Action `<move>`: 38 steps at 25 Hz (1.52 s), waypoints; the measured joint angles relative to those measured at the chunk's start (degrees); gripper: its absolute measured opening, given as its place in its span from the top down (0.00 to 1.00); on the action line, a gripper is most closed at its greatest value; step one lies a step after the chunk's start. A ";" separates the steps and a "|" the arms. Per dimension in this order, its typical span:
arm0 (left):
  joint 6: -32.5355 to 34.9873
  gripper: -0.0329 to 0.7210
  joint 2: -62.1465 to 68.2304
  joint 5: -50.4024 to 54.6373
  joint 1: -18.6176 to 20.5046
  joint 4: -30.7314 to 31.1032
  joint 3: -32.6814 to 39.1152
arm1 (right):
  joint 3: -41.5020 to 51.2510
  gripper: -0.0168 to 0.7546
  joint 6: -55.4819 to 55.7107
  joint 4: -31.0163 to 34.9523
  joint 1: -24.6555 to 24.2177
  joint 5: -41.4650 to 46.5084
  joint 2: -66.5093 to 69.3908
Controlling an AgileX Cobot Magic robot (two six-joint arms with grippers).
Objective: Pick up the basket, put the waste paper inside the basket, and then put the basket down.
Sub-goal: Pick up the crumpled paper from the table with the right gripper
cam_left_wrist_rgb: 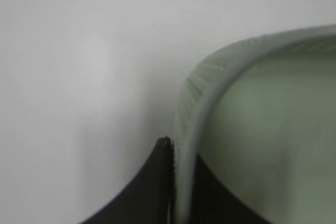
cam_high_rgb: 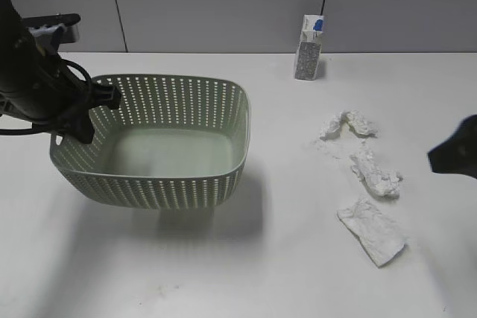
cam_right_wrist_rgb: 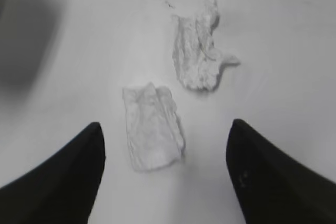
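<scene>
The pale green slotted basket (cam_high_rgb: 179, 139) is tilted, its left side raised off the white table. My left gripper (cam_high_rgb: 83, 121) is shut on the basket's left rim; the left wrist view shows the rim (cam_left_wrist_rgb: 185, 145) pinched between the black fingers (cam_left_wrist_rgb: 181, 153). Three crumpled white waste paper pieces lie at the right: a twisted one (cam_high_rgb: 348, 123) at the back, a second twisted one (cam_high_rgb: 374, 172) in the middle, a flatter one (cam_high_rgb: 371, 230) in front. My right gripper (cam_right_wrist_rgb: 165, 129) is open above the table, with the flatter piece (cam_right_wrist_rgb: 152, 127) between and ahead of its fingers.
An upright white-grey carton (cam_high_rgb: 308, 47) with a blue top stands at the back of the table, near the wall. The right arm's dark tip (cam_high_rgb: 456, 150) shows at the right edge of the exterior view.
</scene>
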 joint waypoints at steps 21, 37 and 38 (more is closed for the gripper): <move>0.00 0.95 0.00 -1.35 0.00 0.00 0.00 | -10.26 0.40 17.36 -16.21 4.70 -20.61 40.35; 0.20 0.95 3.69 -2.65 -0.55 0.34 -0.49 | -10.83 0.93 12.36 -15.31 11.09 -20.27 25.98; 0.20 0.95 4.38 -2.65 -1.08 0.43 -0.97 | -11.55 0.93 11.03 -14.28 12.97 -20.18 23.91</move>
